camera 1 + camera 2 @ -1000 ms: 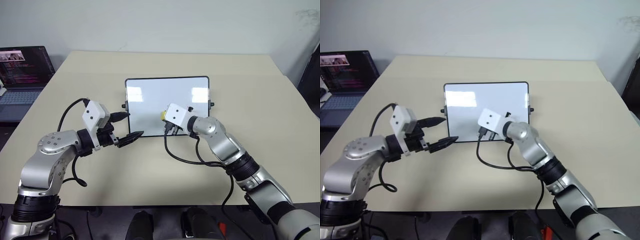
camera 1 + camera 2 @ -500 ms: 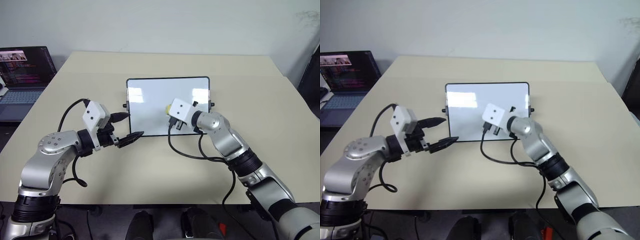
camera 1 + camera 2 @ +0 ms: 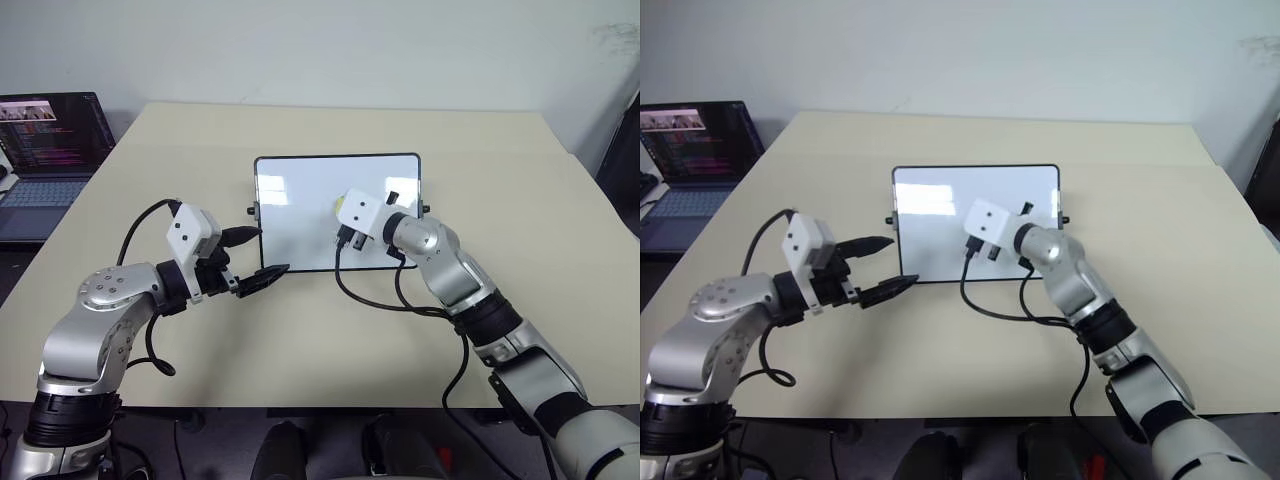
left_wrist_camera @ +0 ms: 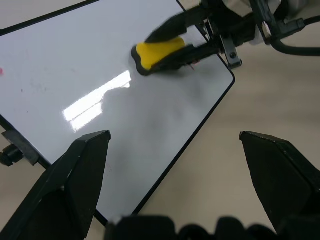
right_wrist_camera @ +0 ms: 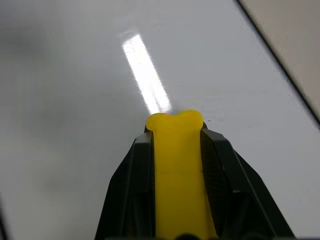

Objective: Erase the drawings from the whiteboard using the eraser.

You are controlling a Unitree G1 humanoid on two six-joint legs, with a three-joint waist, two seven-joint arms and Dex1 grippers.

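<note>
The eraser (image 5: 177, 175) is clamped between the two fingers of the right gripper (image 4: 200, 37), its yellow end jutting past the fingertips and pressed dark side down against the whiteboard (image 3: 300, 200), over the board's right half. The board is laid flat on the table (image 3: 520, 200), and a small red mark (image 4: 1, 71) is seen near one edge of it in the left wrist view. The left gripper (image 3: 250, 252) is held with jaws wide apart and empty, its upper fingertip at the board's left edge and the lower at the near left corner.
</note>
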